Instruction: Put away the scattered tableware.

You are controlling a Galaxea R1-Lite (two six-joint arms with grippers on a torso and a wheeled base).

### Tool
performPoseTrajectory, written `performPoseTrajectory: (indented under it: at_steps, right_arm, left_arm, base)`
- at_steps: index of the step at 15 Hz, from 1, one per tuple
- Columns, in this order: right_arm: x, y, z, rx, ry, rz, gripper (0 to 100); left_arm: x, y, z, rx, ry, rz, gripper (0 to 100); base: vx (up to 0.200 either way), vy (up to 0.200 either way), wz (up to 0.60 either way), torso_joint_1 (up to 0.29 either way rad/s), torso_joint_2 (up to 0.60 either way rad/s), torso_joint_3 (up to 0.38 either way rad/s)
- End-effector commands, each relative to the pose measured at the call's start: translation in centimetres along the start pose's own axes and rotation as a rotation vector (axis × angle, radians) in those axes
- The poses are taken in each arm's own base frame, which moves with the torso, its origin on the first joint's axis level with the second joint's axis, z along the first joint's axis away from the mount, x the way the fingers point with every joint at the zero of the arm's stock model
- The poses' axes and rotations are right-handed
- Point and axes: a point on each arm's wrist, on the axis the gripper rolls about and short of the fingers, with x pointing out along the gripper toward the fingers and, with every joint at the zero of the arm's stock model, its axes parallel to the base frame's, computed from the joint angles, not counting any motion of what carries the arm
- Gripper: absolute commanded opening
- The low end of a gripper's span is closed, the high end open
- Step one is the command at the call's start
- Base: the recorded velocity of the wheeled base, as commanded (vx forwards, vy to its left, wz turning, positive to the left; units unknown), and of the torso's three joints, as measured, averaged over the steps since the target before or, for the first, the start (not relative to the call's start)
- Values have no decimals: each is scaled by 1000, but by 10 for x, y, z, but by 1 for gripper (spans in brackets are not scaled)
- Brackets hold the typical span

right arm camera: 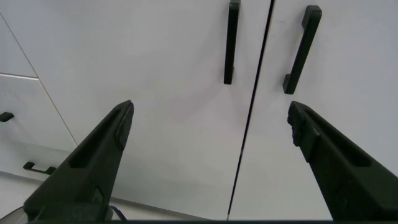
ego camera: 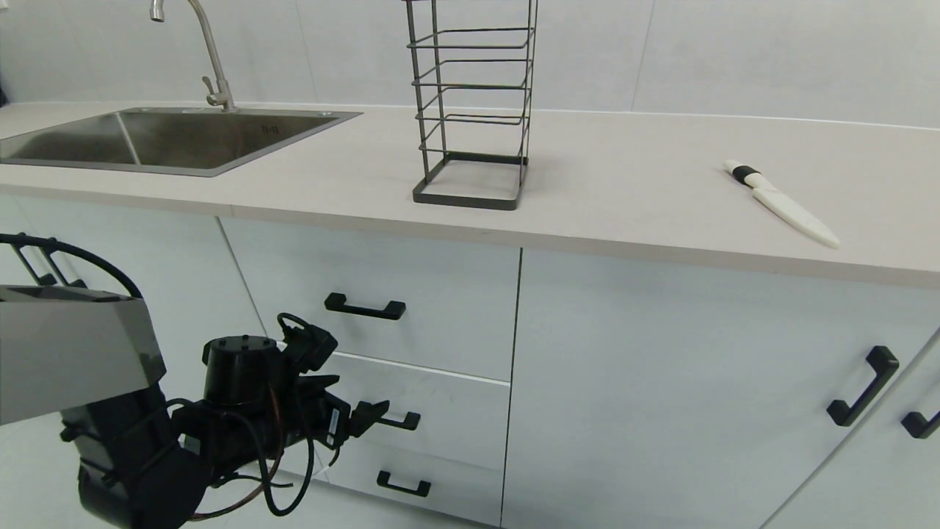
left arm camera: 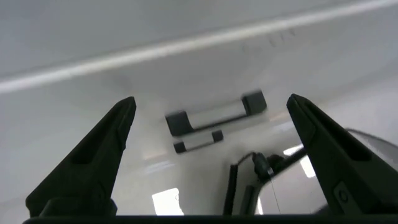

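White cabinet fronts [ego camera: 624,367] run below a pale countertop [ego camera: 624,191]. At seven o'clock in the head view, the left gripper [ego camera: 371,413] sits at the middle drawer handle [ego camera: 400,420]. The left wrist view has its jaws spread wide and empty, that handle between and beyond them; I cannot tell if they touch it. The right gripper [right arm camera: 211,109] is likewise wide and empty, facing two upright door handles [right arm camera: 231,40]. Up on the countertop stands a wire rack [ego camera: 466,200]. The white knife [ego camera: 780,203] lies at three o'clock of it, well apart. The sink [ego camera: 213,139] and tap [ego camera: 215,66] are at ten o'clock.
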Motion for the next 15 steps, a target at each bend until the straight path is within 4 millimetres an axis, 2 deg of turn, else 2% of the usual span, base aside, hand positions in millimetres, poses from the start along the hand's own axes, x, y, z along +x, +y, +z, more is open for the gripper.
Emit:
performPoseTrajectory:
  at_steps: [1,3,4,5,6,9,10,11,13,15]
  right_arm:
    - [0,0,0,-1,2,0,100]
    - [0,0,0,-1,2,0,100]
    - [0,0,0,-1,2,0,100]
    - [0,0,0,-1,2,0,100]
    - [0,0,0,-1,1,2,100]
    - [0,0,0,-1,2,0,100]
    - [0,0,0,-1,3,1,100]
    - [0,0,0,-1,2,0,100]
    - [0,0,0,-1,2,0,100]
    - [0,0,0,-1,3,1,100]
  left_arm:
    - [-29,-10,-11,-1,8,-3,100]
    - [-60,-14,-16,-10,-37,17,100]
    - [-64,-15,-16,-12,-44,19,100]
    - [-92,-19,-8,-7,-127,35,100]
    - [-103,-20,1,7,-194,49,100]
    - [-159,-29,30,77,-491,100,100]
    - [-167,-31,32,79,-526,101,100]
    - [-193,-38,36,80,-637,114,100]
    - [-226,-46,30,94,-734,157,100]
    - [-250,-54,15,84,-761,212,100]
  base:
    - [0,0,0,0,0,0]
    - [0,0,0,0,0,0]
    - [0,0,0,0,0,0]
    - [0,0,0,0,0,0]
    - [0,0,0,0,0,0]
    - [0,0,0,0,0,0]
    - [0,0,0,0,0,0]
    - [0,0,0,0,0,0]
    - [0,0,0,0,0,0]
    - [0,0,-600,2,2,5]
